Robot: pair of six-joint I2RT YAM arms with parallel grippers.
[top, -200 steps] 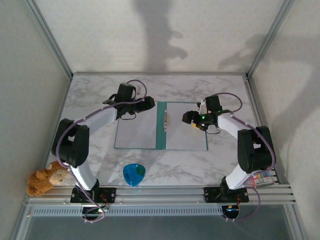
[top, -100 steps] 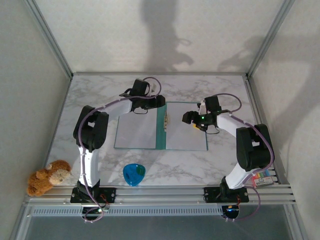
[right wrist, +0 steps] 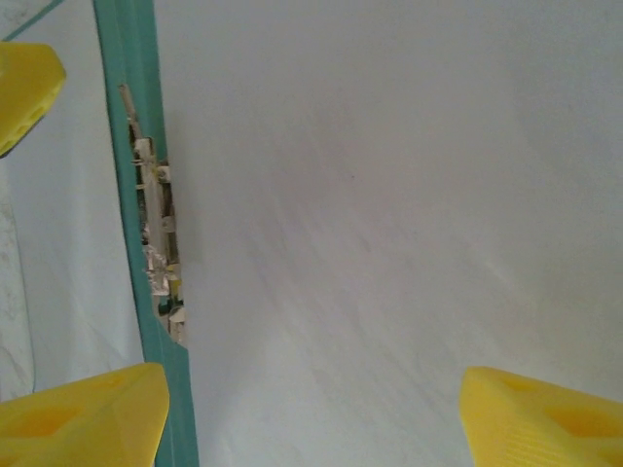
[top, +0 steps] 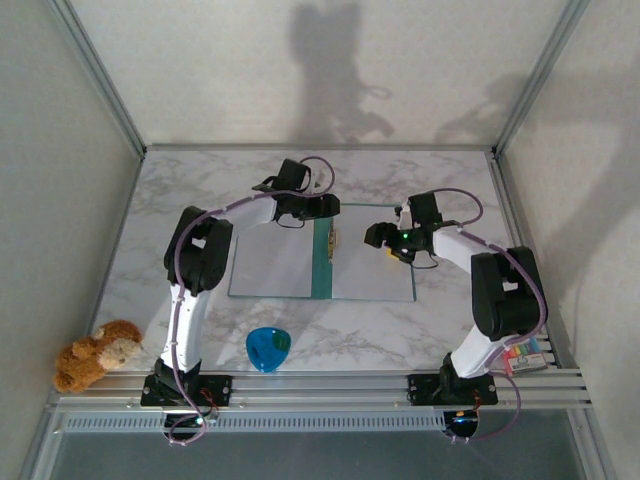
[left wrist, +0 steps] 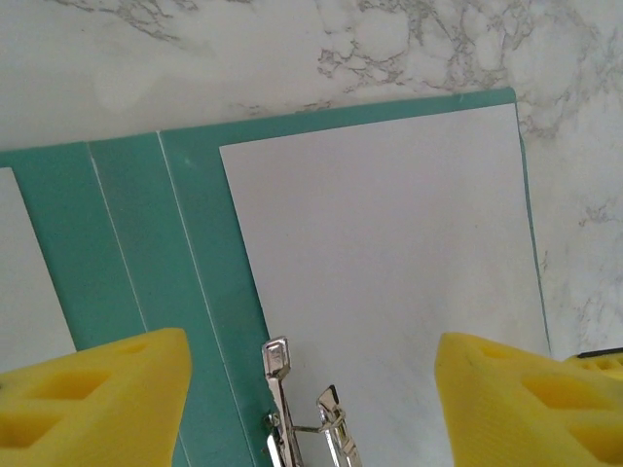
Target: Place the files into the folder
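— What colour is the folder (top: pixel 321 270)?
— Teal-green along its middle strip and edges, pale inside. The sheets (left wrist: pixel 389 272) on it are plain greyish white, with no marks.
— And the table (top: pixel 170 185)?
— White marble, veined with grey.
— The smaller things?
— The cup (top: pixel 268 348) is bright blue, the teddy bear (top: pixel 95 352) tan brown, the finger pads (left wrist: pixel 88 399) yellow, the clip (left wrist: pixel 292 409) silver.
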